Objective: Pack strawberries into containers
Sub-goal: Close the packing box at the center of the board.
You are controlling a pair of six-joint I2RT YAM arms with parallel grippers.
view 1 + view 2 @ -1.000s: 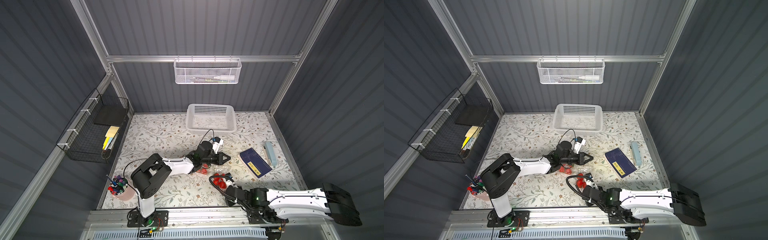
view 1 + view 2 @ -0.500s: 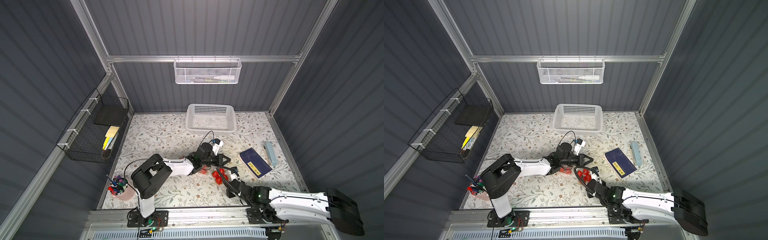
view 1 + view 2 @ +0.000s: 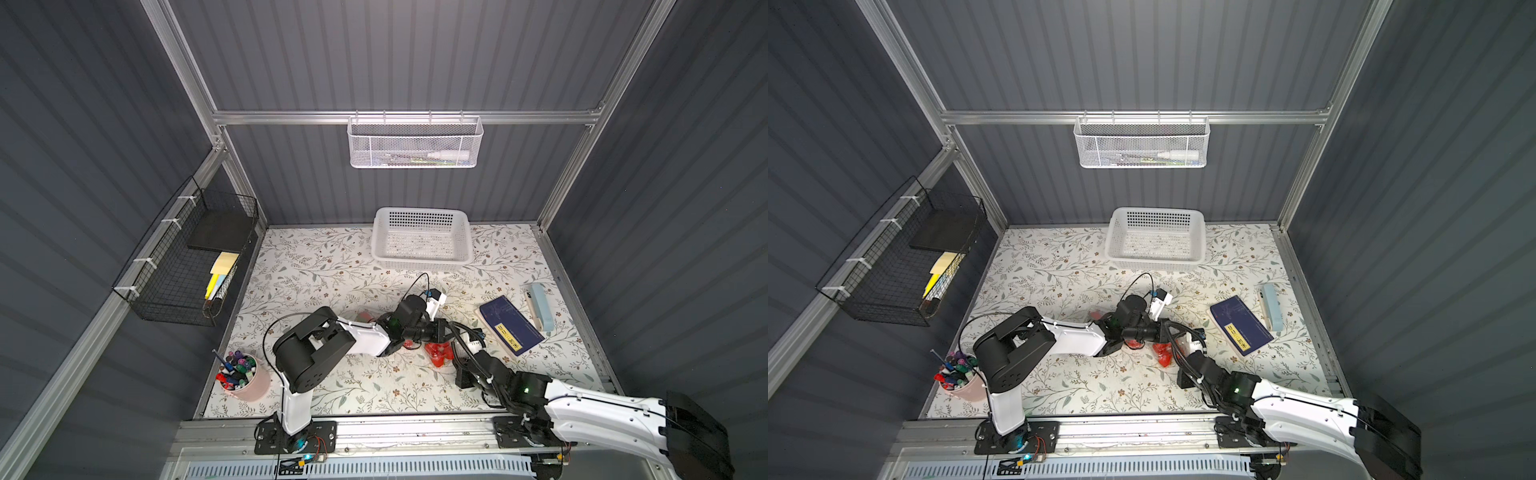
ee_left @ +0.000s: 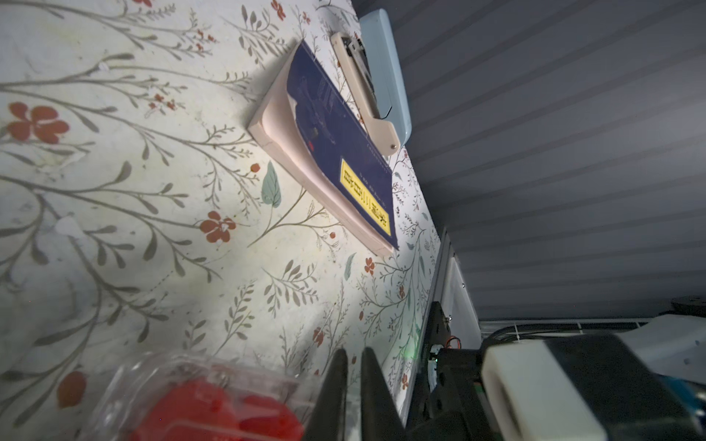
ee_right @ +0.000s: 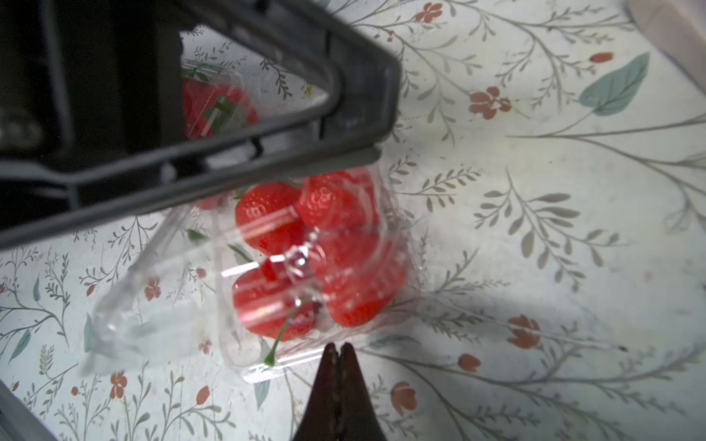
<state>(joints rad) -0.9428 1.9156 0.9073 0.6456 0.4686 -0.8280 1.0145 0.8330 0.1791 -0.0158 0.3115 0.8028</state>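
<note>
Right gripper (image 5: pixel 338 348) moved in, fingers together, just beside clear plastic clamshell container (image 5: pixel 263 368) of red strawberries (image 5: pixel 267 217); left gripper (image 4: pixel 354 357) nearly closed at its opposite side. Floral table (image 3: pixel 332 270), grey ribbed walls (image 3: pixel 415 54).

Strawberries (image 5: pixel 267 214) in container (image 5: pixel 267 368) (mid-table); book (image 3: pixel 505 318) right of it; basket (image 3: pixel 376 241) behind.

Floral table (image 3: pixel 311 270), basket (image 3: pixel 422 264), book (image 3: pixel 511 324), stapler (image 3: pixel 540 305), container (image 5: pixel 313 267)
</note>
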